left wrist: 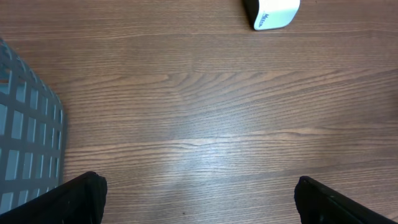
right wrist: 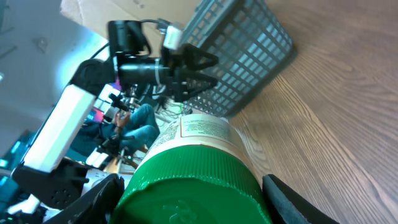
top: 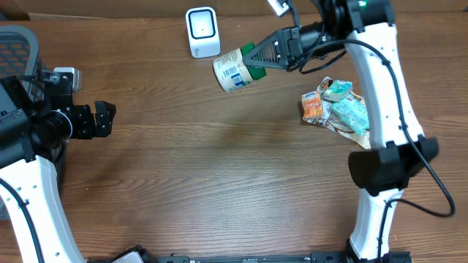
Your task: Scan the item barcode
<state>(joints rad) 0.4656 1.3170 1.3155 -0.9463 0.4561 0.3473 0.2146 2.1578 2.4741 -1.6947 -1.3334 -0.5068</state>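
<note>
The bottle (top: 234,70) is white with a green lid. It has a paper label with small dark print on it, but the print is too small to read. In the right wrist view the label (right wrist: 205,127) shows lines of tiny words, and they are too blurry to read as well. The scanner (top: 202,32) is a small white box at the far side of the table (top: 205,168). In the left wrist view it has a short word on its side (left wrist: 273,12), but the letters are not clear.

The right gripper (top: 252,58) has the bottle by its green lid, one finger on each side, partly closed around it. The bottle lies on its side in the air and its bottom end points left and a little near. It is just to the right of the scanner and a bit nearer than it, close but not touching.

The left gripper (top: 110,119) is at the left side of the table, well apart from the bottle. Its fingers are spread wide and it has nothing in it, only bare wood shows between them (left wrist: 199,196).

A grey basket (top: 18,44) sits at the far left corner. Some snack packets (top: 336,106) lie in a little pile on the right side — orange, white and pale green ones.
</note>
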